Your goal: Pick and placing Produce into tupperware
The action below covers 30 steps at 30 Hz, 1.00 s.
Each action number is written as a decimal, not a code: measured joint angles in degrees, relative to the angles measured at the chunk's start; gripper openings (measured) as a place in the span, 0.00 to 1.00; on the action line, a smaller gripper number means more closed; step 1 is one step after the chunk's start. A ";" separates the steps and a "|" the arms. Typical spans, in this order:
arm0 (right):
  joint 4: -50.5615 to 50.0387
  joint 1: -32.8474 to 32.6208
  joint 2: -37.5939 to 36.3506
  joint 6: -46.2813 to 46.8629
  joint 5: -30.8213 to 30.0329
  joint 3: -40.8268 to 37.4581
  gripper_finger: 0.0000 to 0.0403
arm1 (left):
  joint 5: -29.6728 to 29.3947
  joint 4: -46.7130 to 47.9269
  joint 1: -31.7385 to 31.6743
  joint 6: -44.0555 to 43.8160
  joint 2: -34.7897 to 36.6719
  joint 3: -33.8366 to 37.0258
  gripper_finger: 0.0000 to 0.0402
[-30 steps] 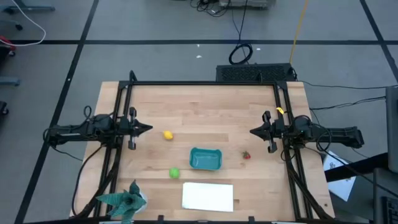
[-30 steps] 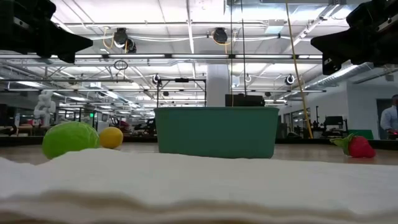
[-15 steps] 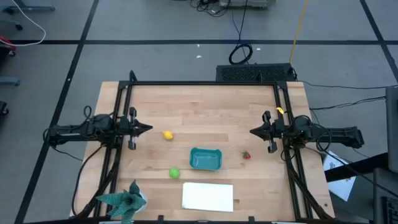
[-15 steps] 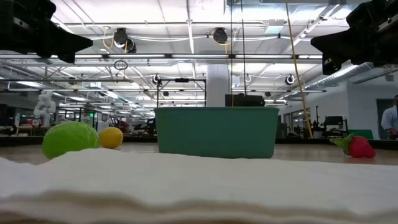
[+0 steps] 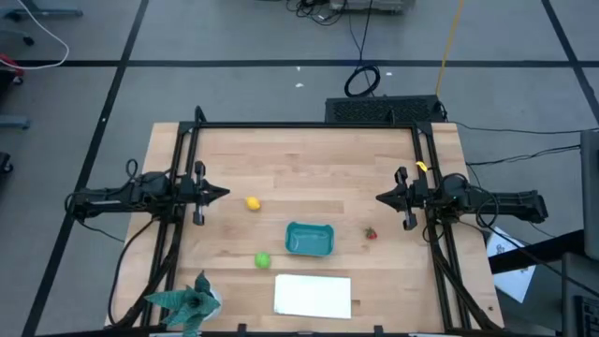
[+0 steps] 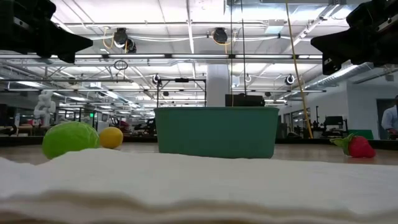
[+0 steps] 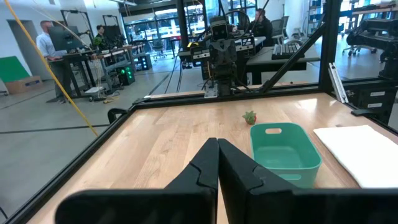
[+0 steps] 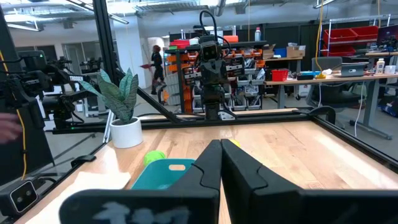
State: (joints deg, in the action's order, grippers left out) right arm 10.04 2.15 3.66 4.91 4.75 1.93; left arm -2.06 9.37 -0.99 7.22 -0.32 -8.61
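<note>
Fingers pinched closed on my left gripper (image 5: 225,193) and right gripper (image 5: 379,198), holding nothing. Tub (image 5: 309,239) sits mid-table between lemon (image 5: 252,203), green fruit (image 5: 263,260) and red one (image 5: 371,234); white sheet (image 5: 313,296) just beside it, leafy plant (image 5: 187,301) at the corner.

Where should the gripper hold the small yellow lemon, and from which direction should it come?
Probably from straight above, closing across the middle of the yellow lemon. It lies alone on the bare table, nothing touching it, and its rounded body offers no handle. The left gripper, fingers shut, waits nearest and would need to open first.
</note>
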 joint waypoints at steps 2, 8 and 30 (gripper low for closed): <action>-0.01 0.00 -0.02 0.00 0.00 0.02 0.00 | 0.02 0.02 -0.01 0.00 0.02 -0.01 0.01; -0.02 -0.01 -0.01 0.00 0.00 0.00 0.00 | 0.00 0.00 -0.01 0.09 0.01 0.00 0.01; 0.33 -0.02 0.00 -2.37 0.00 0.00 0.00 | 0.13 -3.84 -0.01 0.04 0.00 -0.01 0.01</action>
State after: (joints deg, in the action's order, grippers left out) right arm 10.37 2.13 3.66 2.54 4.75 1.93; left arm -1.94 5.53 -0.99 7.26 -0.32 -8.62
